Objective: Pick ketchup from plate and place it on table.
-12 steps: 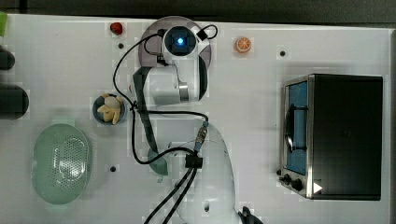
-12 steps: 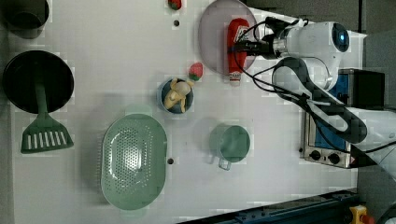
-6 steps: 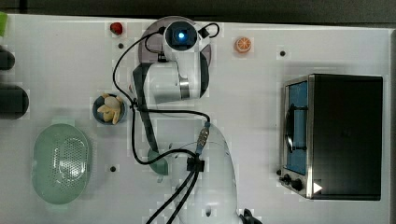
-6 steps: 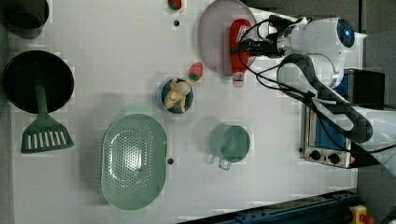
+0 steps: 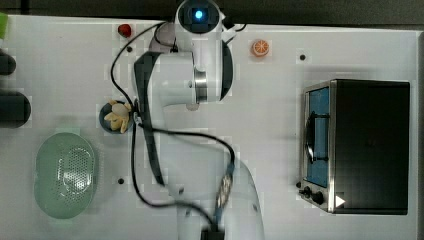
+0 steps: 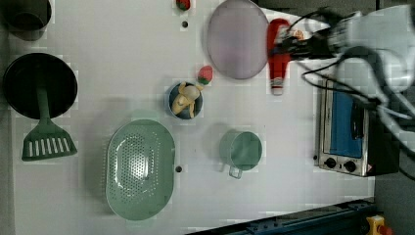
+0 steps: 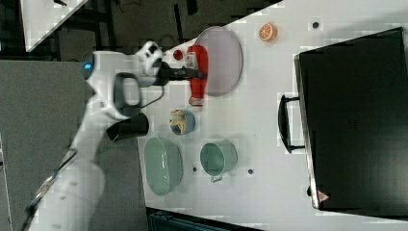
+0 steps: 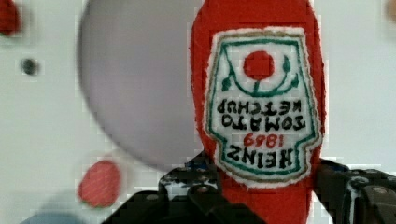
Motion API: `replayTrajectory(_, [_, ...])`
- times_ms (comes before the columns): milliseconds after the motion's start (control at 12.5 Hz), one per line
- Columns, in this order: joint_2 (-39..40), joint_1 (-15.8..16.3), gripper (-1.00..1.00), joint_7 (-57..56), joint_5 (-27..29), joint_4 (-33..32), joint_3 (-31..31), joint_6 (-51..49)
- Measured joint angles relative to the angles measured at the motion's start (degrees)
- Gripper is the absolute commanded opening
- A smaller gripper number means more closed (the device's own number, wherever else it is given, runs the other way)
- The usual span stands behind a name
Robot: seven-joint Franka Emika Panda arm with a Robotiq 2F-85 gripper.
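Note:
The red ketchup (image 6: 279,61) bottle hangs high above the pale lilac plate (image 6: 237,39). My gripper (image 6: 281,45) reaches in from the left view's right and is shut on the bottle's body. In the right view the ketchup (image 7: 198,72) overlaps the plate's (image 7: 221,57) left rim, with the gripper (image 7: 195,73) across it. The wrist view has the ketchup (image 8: 261,107) label close up, a finger (image 8: 196,186) on each side, and the plate (image 8: 135,84) beside it.
A strawberry (image 6: 205,74) and a blue dish of banana pieces (image 6: 185,100) lie near the plate. A green mug (image 6: 241,149), a green colander (image 6: 141,169), a toaster oven (image 6: 345,132) and a black pan with spatula (image 6: 39,88) stand around. An orange slice (image 5: 260,48) lies near the far edge.
The arm has lifted the ketchup nearly straight up, still above the plate. The grip on the bottle is unchanged.

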Motion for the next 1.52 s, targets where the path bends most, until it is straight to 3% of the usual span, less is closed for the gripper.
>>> replayTrajectory(320, [-12.58,-3.23,0.16,0.34,6.21,1.51,0.17,-8.30])
replayTrajectory(720, [-22.11,-4.96,0.16,0.64,6.69,-1.01,-4.64,-14.48])
replayTrajectory(1120, [-28.36,-6.74,0.16,3.44,6.45,-16.90,-6.90,-12.53])
replayTrajectory(1520, [-28.93,-6.24,0.16,6.55,5.56,-33.74,-3.82,0.08])
